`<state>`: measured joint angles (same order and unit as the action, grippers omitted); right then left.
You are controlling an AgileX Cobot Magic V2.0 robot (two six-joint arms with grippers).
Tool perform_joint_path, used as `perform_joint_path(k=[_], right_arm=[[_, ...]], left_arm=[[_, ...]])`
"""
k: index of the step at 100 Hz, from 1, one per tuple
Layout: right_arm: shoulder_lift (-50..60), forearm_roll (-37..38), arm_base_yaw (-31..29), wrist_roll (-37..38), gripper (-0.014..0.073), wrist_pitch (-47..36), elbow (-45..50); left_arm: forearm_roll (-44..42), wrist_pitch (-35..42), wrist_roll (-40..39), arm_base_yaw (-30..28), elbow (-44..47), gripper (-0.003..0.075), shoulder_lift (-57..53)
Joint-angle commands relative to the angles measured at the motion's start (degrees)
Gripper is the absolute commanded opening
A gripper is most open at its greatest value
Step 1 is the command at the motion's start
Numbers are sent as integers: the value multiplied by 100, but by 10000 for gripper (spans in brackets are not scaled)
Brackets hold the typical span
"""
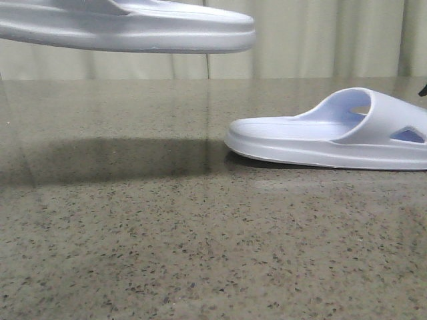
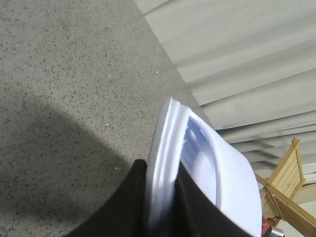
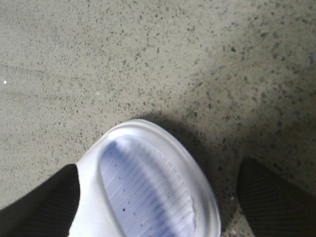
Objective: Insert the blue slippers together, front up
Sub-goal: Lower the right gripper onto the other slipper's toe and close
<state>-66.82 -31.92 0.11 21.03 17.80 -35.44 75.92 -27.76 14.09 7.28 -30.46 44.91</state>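
One slipper aloft, one on the table, pair not yet joined.

The left gripper [image 2: 160,202] clamps the sole edge of a pale blue moulded foam slipper [image 1: 127,27], held in the air at the front view's upper left. Its mate [image 1: 333,133] lies flat on the speckled stone table [image 1: 133,233] at right centre. The right gripper [image 3: 158,197] straddles that slipper's end with fingers spread, not gripping. Nesting and standing them front up remain.

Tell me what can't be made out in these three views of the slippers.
- Front view: raised slipper cut off by the top and left edges; the left gripper out of frame.
- Front view: resting slipper, toe end cut off by the right edge.
- Right wrist view: right gripper straddles the toe end; contact unclear.
- Left wrist view: strap partly out of frame.
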Motion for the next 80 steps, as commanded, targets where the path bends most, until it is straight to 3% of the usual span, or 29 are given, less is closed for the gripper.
perform_joint_path(k=[1,27,53,80], right_arm=[[21,16,-32,-11,569,-290,-193],[-202,-96,-32,-11,559,-316,-193],[-202,-120,-32,-11,411,-31,-193],[-202,-38,-32,-11,410,165,-193]], left_arm=[[217,55,11,-1,-203,16,-36],[217,55,11,-1,-203,16,-36],[217,55,11,-1,-203,16,-25],[217,73,11,-1,-203,16,-25]])
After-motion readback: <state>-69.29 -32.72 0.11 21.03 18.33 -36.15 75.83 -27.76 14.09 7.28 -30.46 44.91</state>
